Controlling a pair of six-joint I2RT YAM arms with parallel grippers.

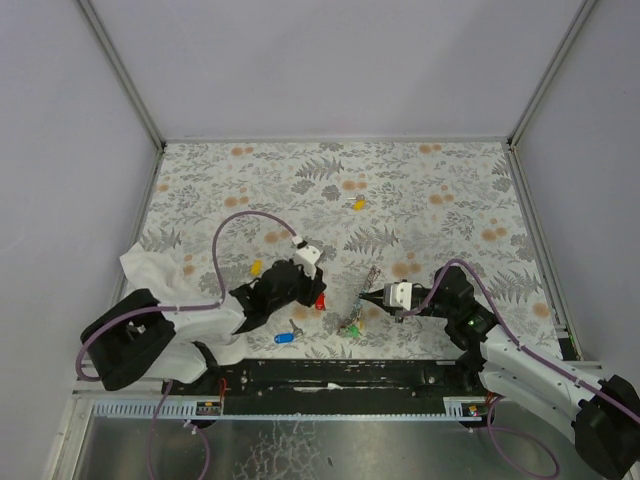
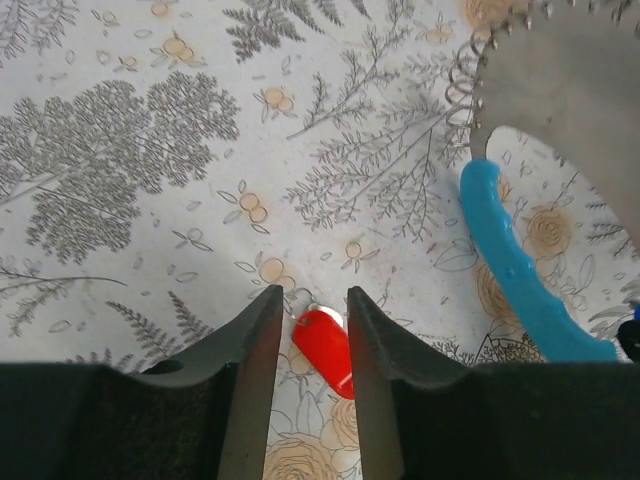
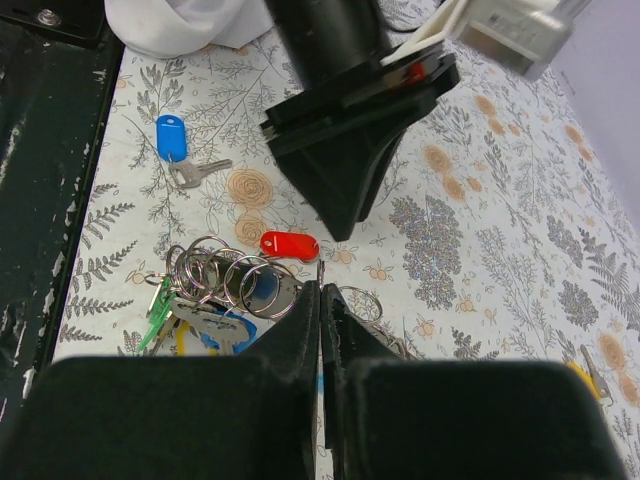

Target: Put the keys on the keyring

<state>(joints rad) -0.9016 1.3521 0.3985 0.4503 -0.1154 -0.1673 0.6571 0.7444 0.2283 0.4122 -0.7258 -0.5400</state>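
A red-headed key [image 2: 325, 350] lies flat on the flowered cloth between the fingers of my left gripper [image 2: 312, 295], which is open and touches nothing. In the top view that red key [image 1: 320, 301] shows just under the left gripper [image 1: 314, 290]. My right gripper [image 3: 320, 288] is shut on a thin metal edge of the keyring [image 3: 225, 275], whose cluster of rings with green and blue keys lies to its left. The keyring's coil [image 2: 460, 85] and light-blue piece [image 2: 515, 270] show in the left wrist view. A blue-headed key [image 1: 285, 337] lies apart, near the front edge.
Two yellow-headed keys [image 1: 255, 267] [image 1: 358, 204] lie loose on the cloth, one left of the left gripper and one farther back. A crumpled white cloth [image 1: 150, 270] sits at the left edge. A black rail [image 1: 330, 375] runs along the front.
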